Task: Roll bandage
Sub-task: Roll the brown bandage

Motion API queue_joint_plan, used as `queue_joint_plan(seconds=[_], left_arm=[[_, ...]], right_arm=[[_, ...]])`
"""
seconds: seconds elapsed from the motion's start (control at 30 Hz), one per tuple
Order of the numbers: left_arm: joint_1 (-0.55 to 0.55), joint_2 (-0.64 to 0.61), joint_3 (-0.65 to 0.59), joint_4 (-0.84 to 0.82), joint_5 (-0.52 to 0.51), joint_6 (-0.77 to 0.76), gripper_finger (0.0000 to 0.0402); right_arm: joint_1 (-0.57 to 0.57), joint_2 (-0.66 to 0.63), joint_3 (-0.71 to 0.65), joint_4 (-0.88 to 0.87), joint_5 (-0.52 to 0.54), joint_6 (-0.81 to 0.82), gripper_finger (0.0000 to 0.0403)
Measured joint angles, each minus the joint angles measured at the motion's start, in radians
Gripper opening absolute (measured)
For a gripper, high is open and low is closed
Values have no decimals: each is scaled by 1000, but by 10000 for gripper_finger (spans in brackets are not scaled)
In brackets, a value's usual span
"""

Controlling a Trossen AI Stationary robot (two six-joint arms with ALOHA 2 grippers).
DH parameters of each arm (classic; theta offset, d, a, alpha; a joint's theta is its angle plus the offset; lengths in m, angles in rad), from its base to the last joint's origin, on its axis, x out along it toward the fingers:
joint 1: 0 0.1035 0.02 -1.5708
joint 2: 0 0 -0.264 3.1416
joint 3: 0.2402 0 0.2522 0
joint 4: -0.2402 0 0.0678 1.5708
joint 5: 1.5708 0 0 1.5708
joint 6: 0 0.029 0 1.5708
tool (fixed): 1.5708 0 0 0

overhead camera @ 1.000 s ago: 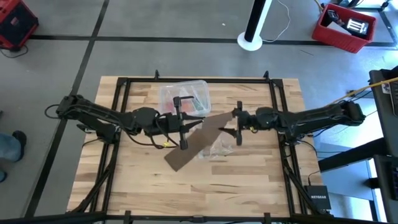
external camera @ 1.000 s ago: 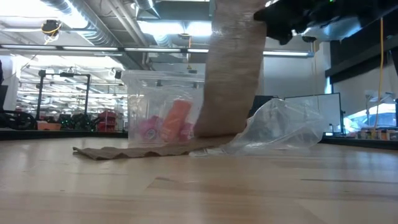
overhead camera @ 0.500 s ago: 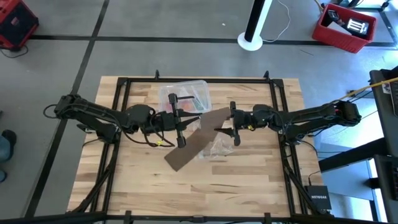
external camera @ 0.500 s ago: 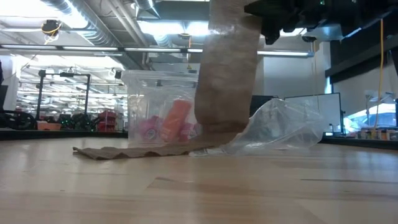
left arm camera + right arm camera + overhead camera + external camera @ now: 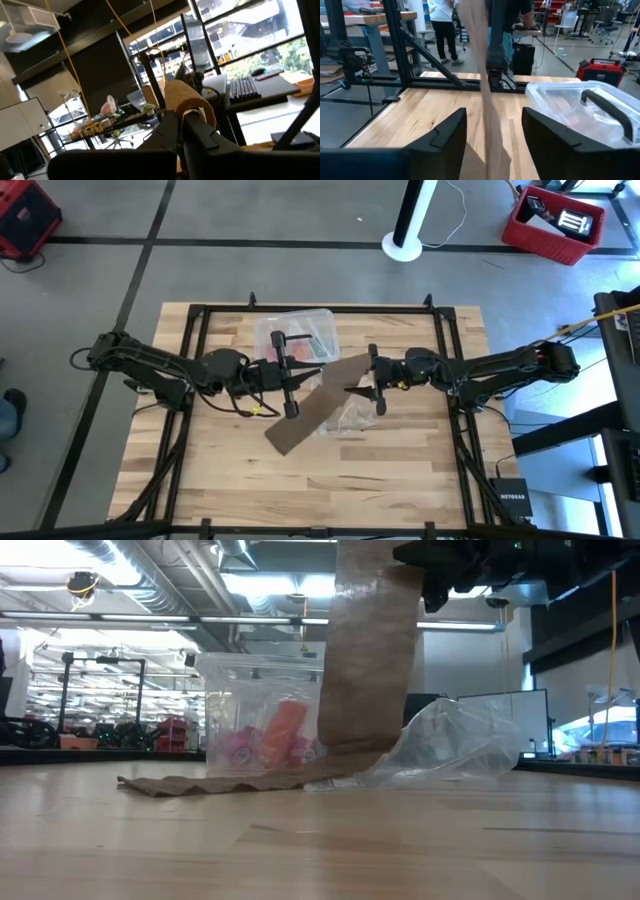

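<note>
The brown-tan bandage (image 5: pixel 312 412) runs from the table's middle up toward the right. Its lower part (image 5: pixel 200 783) lies flat on the wood, and the rest rises steeply (image 5: pixel 365 670) out of the top of the low view. My left gripper (image 5: pixel 182 117) is raised over the table's middle (image 5: pixel 305 377) and is shut on the bandage's upper end. My right gripper (image 5: pixel 492 125) faces it from the right (image 5: pixel 358 385). It is open, with one finger on each side of the hanging strip (image 5: pixel 487 100), which shows edge-on. I see no touch there. My left gripper pinches the bandage's upper end (image 5: pixel 189 100), which looks rolled into a short cylinder, between its two fingers at their free ends. The fingers come level from the table's left. The strip hangs below the hold, and its lower end (image 5: pixel 285 438) lies on the table.
A clear plastic box (image 5: pixel 295 332) with red and pink contents stands just behind the bandage. A crinkled clear bag (image 5: pixel 350 418) lies under and to the right of the strip. The table has a black frame around it (image 5: pixel 200 310). People stand in the room beyond (image 5: pixel 442 25).
My right gripper has moved toward the table's left, closer to the hanging strip, and is still moving. My left gripper has risen slightly. The bandage's raised part has leaned a little left, while the part on the table has stayed put.
</note>
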State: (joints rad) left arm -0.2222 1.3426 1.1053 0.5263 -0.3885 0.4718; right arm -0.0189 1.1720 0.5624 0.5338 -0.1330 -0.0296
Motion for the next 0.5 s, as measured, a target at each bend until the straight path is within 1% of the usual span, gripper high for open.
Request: queue_joint_plan(seconds=[0.07,0.1,0.17,0.23,0.27,0.3,0.37,0.5], left_arm=[[-1,0,0,10,4,-18,0],[-5,0,0,9,16,-23,0],[-13,0,0,6,41,-32,0],[-25,0,0,2,53,-50,0],[-33,0,0,0,64,-55,0],[-43,0,0,-1,79,-58,0],[-67,0,0,-9,125,-78,0],[-101,1,0,-78,245,-160,0]], right_arm=[[0,21,0,2,22,-12,169],[0,33,0,11,45,-26,152],[-1,54,0,51,72,-65,102],[-10,60,0,47,96,-121,39],[-17,59,0,41,110,-145,20],[-25,54,0,39,126,-160,14],[-55,31,0,41,142,-167,20],[-123,-24,0,43,134,-247,7]])
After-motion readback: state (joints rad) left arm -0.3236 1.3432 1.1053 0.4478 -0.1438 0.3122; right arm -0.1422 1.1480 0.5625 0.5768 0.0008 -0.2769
